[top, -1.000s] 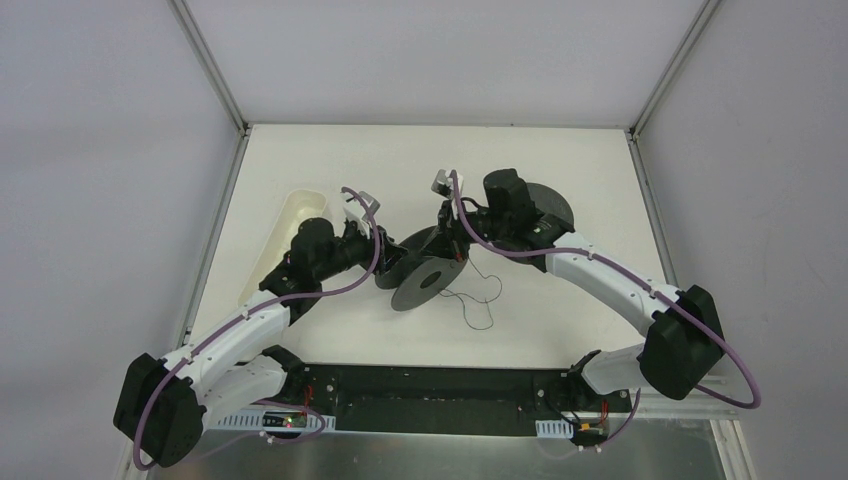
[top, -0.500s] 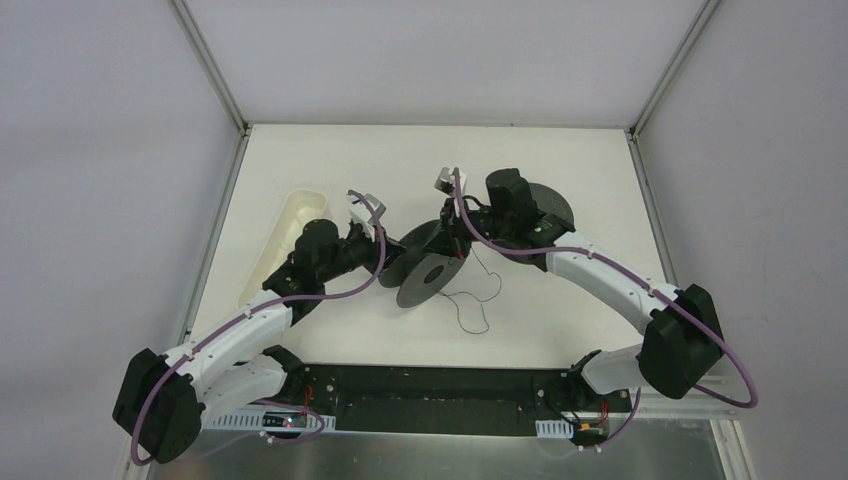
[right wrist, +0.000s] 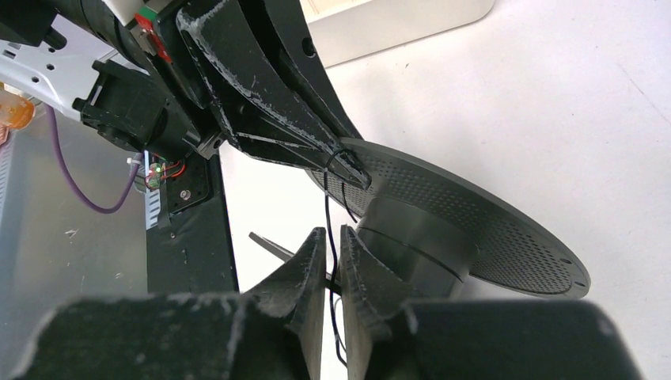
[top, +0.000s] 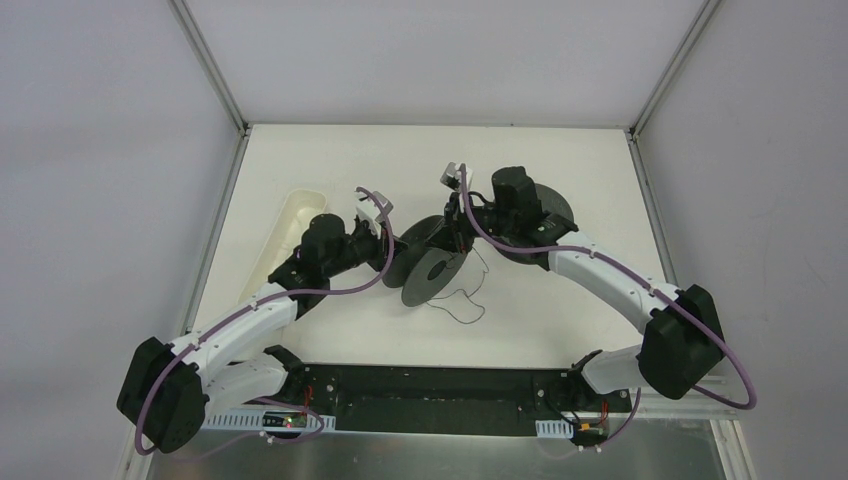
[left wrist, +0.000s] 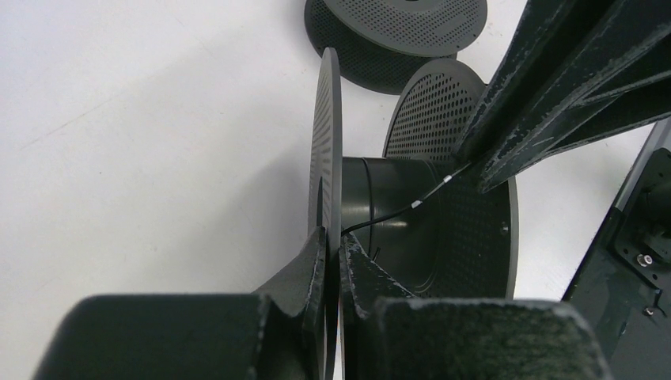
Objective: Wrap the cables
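Note:
A black spool (top: 432, 272) stands tilted on edge at the table's middle. My left gripper (top: 392, 262) is shut on its thin near flange (left wrist: 328, 142), one finger on each side, in the left wrist view (left wrist: 332, 241). The cable (left wrist: 388, 215) is a thin dark wire running from the hub up to my right gripper (top: 456, 238), just behind the spool. The right wrist view shows that gripper (right wrist: 333, 241) slightly open around the cable (right wrist: 326, 206) beside the hub (right wrist: 419, 237). The loose rest of the cable (top: 487, 280) curls on the table right of the spool.
A second black spool (top: 555, 205) lies flat at the back right, under my right arm, and shows in the left wrist view (left wrist: 396, 20). A white tray (top: 290, 225) lies at the left. The dark base plate (top: 430, 400) runs along the near edge.
Both grippers and the spool have shifted slightly right. The spool has turned more upright. The loose cable loop on the table has grown smaller and drawn toward the spool.

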Controlling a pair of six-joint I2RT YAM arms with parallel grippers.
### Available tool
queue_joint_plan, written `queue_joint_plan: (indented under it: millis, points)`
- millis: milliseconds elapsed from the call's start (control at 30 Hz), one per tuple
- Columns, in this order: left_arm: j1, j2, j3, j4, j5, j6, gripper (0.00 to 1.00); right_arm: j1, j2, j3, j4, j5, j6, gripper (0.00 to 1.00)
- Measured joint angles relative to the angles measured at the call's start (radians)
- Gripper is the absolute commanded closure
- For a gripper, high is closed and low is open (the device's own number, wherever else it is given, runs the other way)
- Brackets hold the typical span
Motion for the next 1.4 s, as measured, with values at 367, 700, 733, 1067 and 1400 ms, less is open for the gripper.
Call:
queue_joint_plan:
  millis: [367, 700, 733, 1067, 1400]
  points:
    - [-0.026, 0.021, 0.028, -0.026, -0.032, 0.01, 0.94, -0.003, -0.051, -0.047, 0.019, 0.039, 0.004, 0.67]
    - [-0.046, 0.045, 0.042, -0.03, -0.052, 0.005, 0.94, -0.005, -0.185, -0.101, -0.038, 0.095, 0.004, 0.57]
    - [-0.046, 0.046, 0.042, -0.03, -0.055, 0.005, 0.94, -0.005, -0.194, -0.101, -0.044, 0.097, 0.005, 0.57]
    - [-0.06, 0.106, 0.04, -0.146, -0.082, -0.005, 1.0, -0.005, -0.326, -0.141, -0.103, 0.121, 0.027, 0.55]
    - [-0.071, 0.091, 0.045, -0.182, -0.109, -0.008, 1.0, -0.005, -0.417, -0.241, -0.069, 0.193, 0.07, 0.54]
